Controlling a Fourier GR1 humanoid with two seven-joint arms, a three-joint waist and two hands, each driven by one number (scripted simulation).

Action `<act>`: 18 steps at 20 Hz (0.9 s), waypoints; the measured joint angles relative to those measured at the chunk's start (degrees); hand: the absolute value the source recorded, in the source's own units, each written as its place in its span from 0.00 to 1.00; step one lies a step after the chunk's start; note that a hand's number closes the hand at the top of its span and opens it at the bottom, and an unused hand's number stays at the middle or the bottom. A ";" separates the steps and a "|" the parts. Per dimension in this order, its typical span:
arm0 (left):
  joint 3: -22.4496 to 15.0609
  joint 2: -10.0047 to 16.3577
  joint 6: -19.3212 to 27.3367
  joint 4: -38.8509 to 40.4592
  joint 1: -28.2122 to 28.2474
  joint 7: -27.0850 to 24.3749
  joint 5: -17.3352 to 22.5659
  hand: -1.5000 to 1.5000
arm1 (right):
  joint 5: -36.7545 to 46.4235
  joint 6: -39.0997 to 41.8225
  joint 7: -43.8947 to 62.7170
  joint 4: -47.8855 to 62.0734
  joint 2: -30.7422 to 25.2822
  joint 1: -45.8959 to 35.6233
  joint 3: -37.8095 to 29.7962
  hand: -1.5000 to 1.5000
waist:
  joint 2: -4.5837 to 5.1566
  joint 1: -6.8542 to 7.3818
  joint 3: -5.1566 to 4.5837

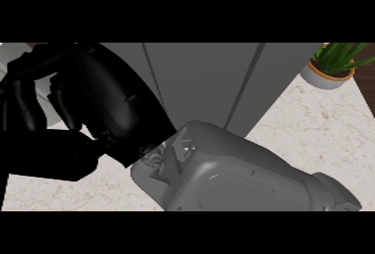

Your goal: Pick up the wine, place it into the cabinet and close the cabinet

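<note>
My right hand [110,104] fills the left of the head view, very close to the camera, with its grey forearm [242,178] coming in from the lower right. Its fingers [26,106] hang long and only slightly bent, the thumb [47,158] lies below them, and nothing shows between them. The hand is up against the left part of the grey cabinet [201,79], whose front shows flat panels with narrow vertical seams. No wine bottle is in sight; the hand and forearm hide much of the counter and the cabinet's left side. My left hand does not show.
A potted green plant [333,64] in a white pot stands at the far right on the pale marble counter [307,134]. A dark wooden strip runs along the right edge.
</note>
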 measured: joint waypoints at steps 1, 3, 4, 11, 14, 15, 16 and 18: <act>0.38 -0.07 -0.35 -0.10 0.27 0.16 0.08 0.00 | 0.32 0.83 -1.52 2.16 0.05 -0.26 -0.75 1.00 | -0.02 -0.09 0.01; 0.99 -0.52 -0.17 -0.37 0.35 0.53 -0.21 0.00 | -0.03 2.73 -3.25 5.81 0.11 -1.23 -3.38 1.00 | -0.05 -0.31 0.02; 0.99 -0.66 0.12 -0.08 -0.63 1.10 -0.41 0.00 | -0.47 2.87 -4.37 8.19 0.12 -2.15 -4.09 1.00 | -0.01 -0.37 0.04; 1.87 -1.91 -0.75 -0.31 -0.46 2.62 -1.56 0.00 | -2.66 10.19 -11.98 17.11 0.16 -3.07 -9.35 1.00 | -0.99 -0.37 -0.16; 1.88 -2.40 -0.87 0.04 -1.06 3.22 -2.03 0.00 | -2.99 12.40 -13.89 18.88 0.18 -3.15 -10.25 1.00 | -1.40 -0.40 -0.23; 2.21 -2.38 -1.17 0.12 -0.96 3.32 -1.92 0.00 | -2.86 12.92 -14.91 19.53 0.16 -3.03 -10.48 1.00 | -1.59 -0.28 -0.22; 2.10 -2.67 -1.14 0.56 -1.40 3.21 -2.25 0.00 | -2.93 13.71 -15.69 20.14 0.07 -3.08 -10.70 1.00 | -1.70 -0.27 -0.26; 2.21 -2.66 -1.19 0.27 -1.77 3.59 -2.38 0.00 | -2.37 14.68 -17.51 21.00 -0.24 -2.86 -10.71 1.00 | -1.98 -0.13 -0.32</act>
